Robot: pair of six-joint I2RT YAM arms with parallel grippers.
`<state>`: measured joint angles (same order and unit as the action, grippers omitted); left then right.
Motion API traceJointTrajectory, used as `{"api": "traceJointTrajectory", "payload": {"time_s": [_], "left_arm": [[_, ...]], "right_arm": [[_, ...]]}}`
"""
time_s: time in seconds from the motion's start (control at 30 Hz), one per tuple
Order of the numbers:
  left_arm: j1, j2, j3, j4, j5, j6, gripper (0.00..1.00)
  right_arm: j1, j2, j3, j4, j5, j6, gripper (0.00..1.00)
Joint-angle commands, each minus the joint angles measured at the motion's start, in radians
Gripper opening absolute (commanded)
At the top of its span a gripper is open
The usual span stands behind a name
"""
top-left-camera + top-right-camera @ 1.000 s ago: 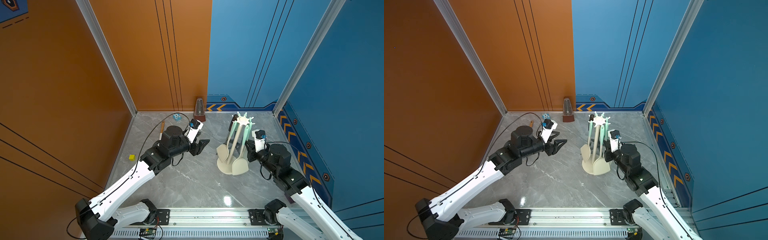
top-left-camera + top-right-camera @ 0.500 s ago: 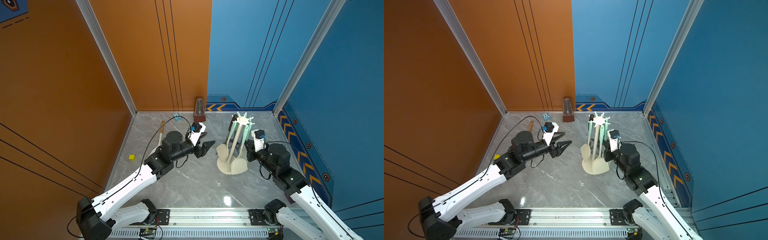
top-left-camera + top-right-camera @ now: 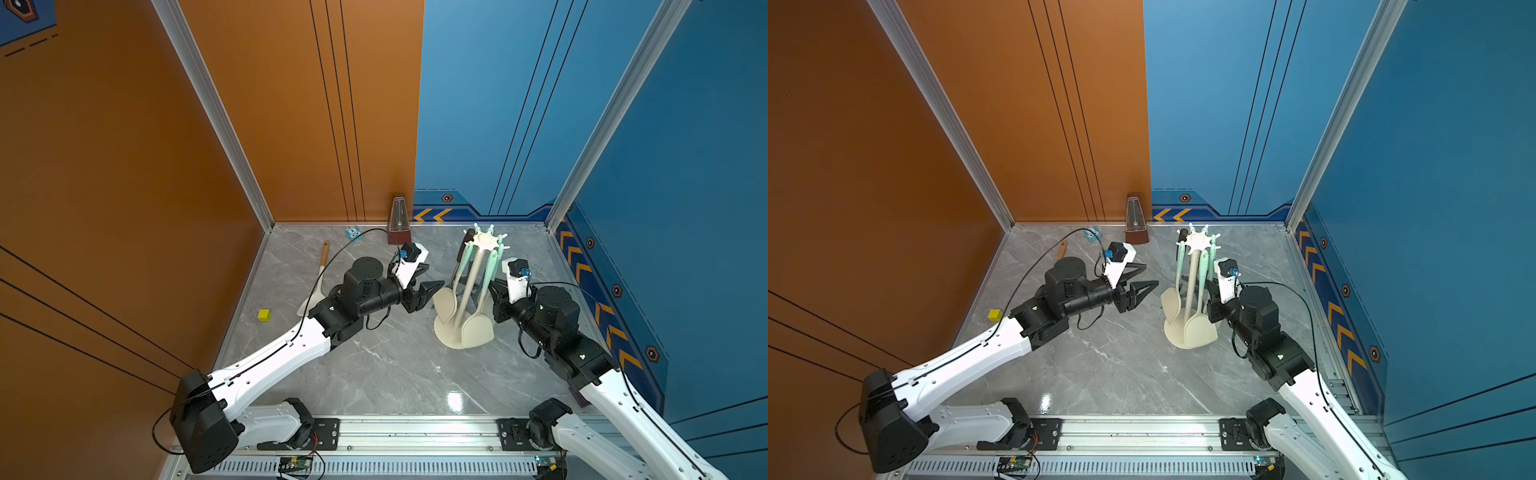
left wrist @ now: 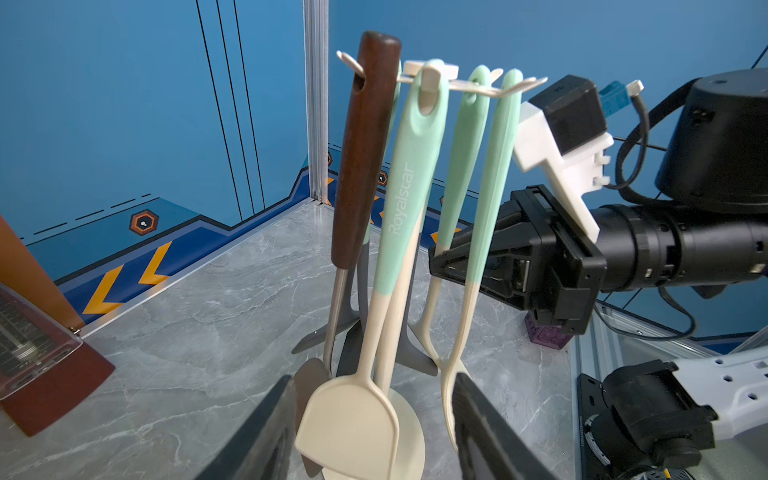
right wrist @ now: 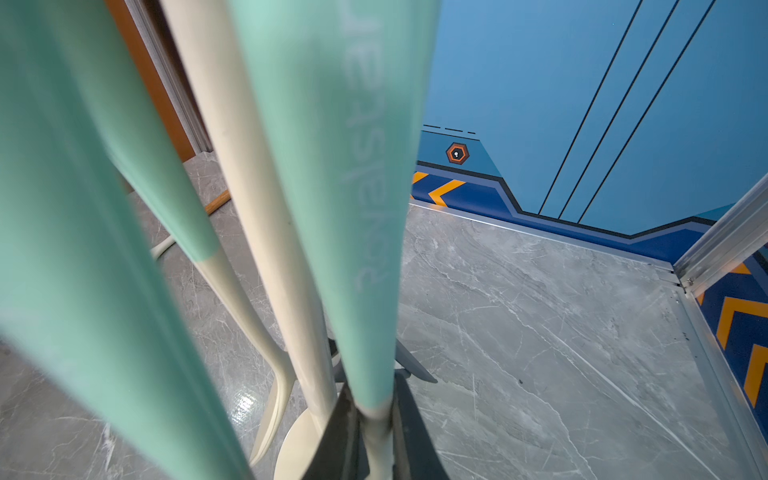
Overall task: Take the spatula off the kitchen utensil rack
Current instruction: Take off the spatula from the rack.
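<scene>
Between the spread, empty fingers of the left end effector [image 4: 372, 380], as its wrist camera frames them, hangs the cream blade of the spatula [image 4: 401, 208]. Its long handle is mint green for most of its length, with pale "Royalstar" lettering, then turns cream and widens into a flat, broad blade. Its eyelet sits on a prong of the kitchen utensil rack [image 3: 484, 240], a cream stand with a round base on the grey marbled tabletop [image 3: 395, 365], a thin pole and a white star-shaped crown. On the rack's far side the right end effector [image 4: 446, 257] is clenched on another mint-handled utensil [image 4: 494, 174], near where mint turns to cream. Both left fingers and the edge of the blade are cut off by the frame in the left wrist view, so I cannot tell whether either finger touches the blade; in both top views the fingertips sit just beside it. The right wrist view gives only blurred, cropped handles close up, and in the top views the right fingertips are hidden behind the hanging handles. A dark wooden-handled utensil [image 4: 365, 145] hangs beside the spatula; farther out are a brown metronome [image 3: 398, 228] by the back wall, a wood-handled turner [image 3: 321, 272] lying flat, and a yellow cube [image 3: 264, 314] near it
</scene>
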<state>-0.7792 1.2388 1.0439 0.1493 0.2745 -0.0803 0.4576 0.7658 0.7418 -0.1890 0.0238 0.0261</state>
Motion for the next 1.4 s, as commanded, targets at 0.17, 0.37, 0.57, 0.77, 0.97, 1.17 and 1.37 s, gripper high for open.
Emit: {"api": "traceJointTrajectory", "payload": {"time_s": [0.17, 0.37, 0.57, 0.77, 0.97, 1.17, 1.37], "left_arm": [[-0.008, 0.039, 0.046, 0.053, 0.062, -0.013, 0.59], [-0.009, 0.076, 0.061, 0.077, 0.089, -0.026, 0.59], [-0.009, 0.120, 0.091, 0.092, 0.101, -0.029, 0.58], [-0.011, 0.160, 0.112, 0.120, 0.126, -0.046, 0.56], [-0.015, 0.182, 0.123, 0.125, 0.125, -0.060, 0.54], [-0.020, 0.189, 0.125, 0.130, 0.123, -0.068, 0.53], [-0.026, 0.209, 0.140, 0.129, 0.123, -0.071, 0.51]], "right_arm": [[0.003, 0.039, 0.010, -0.079, 0.023, 0.021, 0.15], [0.003, 0.051, 0.024, -0.079, 0.024, 0.018, 0.15], [0.004, 0.050, 0.024, -0.079, 0.029, 0.017, 0.15], [0.004, 0.044, 0.022, -0.082, 0.034, 0.017, 0.15], [0.004, 0.038, 0.012, -0.086, 0.040, 0.019, 0.15], [0.004, 0.030, 0.003, -0.086, 0.043, 0.022, 0.15], [0.004, 0.021, -0.005, -0.083, 0.046, 0.026, 0.15]]}}
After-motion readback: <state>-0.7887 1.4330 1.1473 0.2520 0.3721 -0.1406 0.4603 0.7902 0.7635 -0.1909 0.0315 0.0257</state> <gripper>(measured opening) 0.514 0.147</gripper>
